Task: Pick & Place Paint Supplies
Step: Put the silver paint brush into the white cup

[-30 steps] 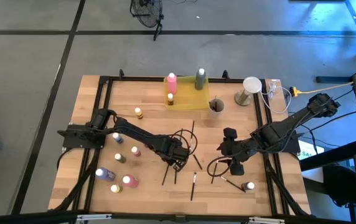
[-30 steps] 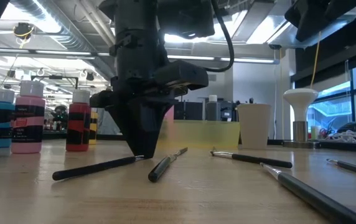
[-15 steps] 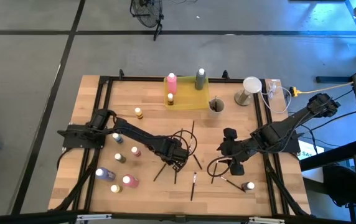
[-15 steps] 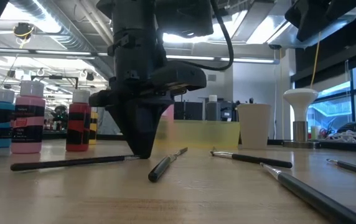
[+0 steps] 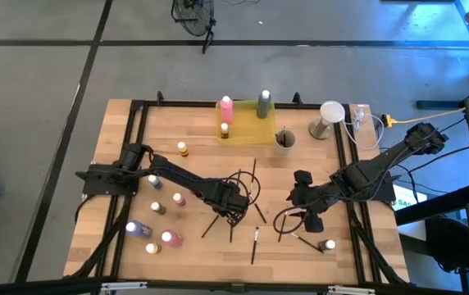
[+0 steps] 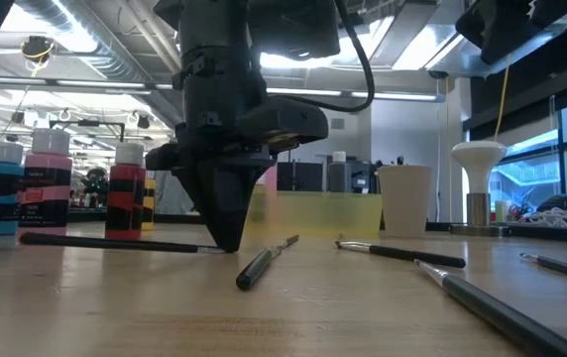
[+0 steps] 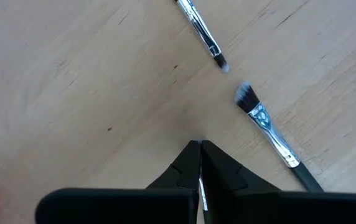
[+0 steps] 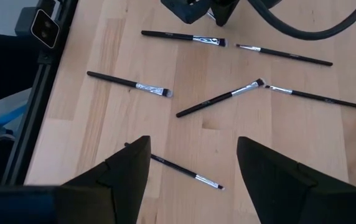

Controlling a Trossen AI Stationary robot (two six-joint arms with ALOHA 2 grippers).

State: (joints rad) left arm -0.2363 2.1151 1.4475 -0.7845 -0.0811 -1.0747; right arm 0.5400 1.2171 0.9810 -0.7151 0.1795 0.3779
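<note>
From the low camera I see my left gripper (image 6: pixel 226 243) planted tip-down on the worktop (image 6: pixel 293 307), its fingers clenched together on the ferrule end of a thin paintbrush (image 6: pixel 115 242) whose dark handle lies nearly level just above the wood, reaching toward the worktop's left edge. Just beside the gripper a second brush (image 6: pixel 264 260) lies flat, and more brushes (image 6: pixel 402 254) lie scattered toward the right edge. Overhead, the left gripper (image 5: pixel 231 210) sits near the middle of the worktop, slightly toward the front edge, with the gripped paintbrush (image 5: pixel 212 226) angling out toward the front-left. My right gripper (image 5: pixel 306 200) hangs to the right of centre, its fingers spread apart and holding nothing, over loose brushes. Small paint bottles (image 5: pixel 154 206) stand along the left side. Farther back, the yellow tray (image 5: pixel 247 129) at the rear edge holds a pink bottle (image 5: pixel 226 107) and a grey bottle (image 5: pixel 264 103), with a cup (image 5: pixel 284 139) just beside it.
</note>
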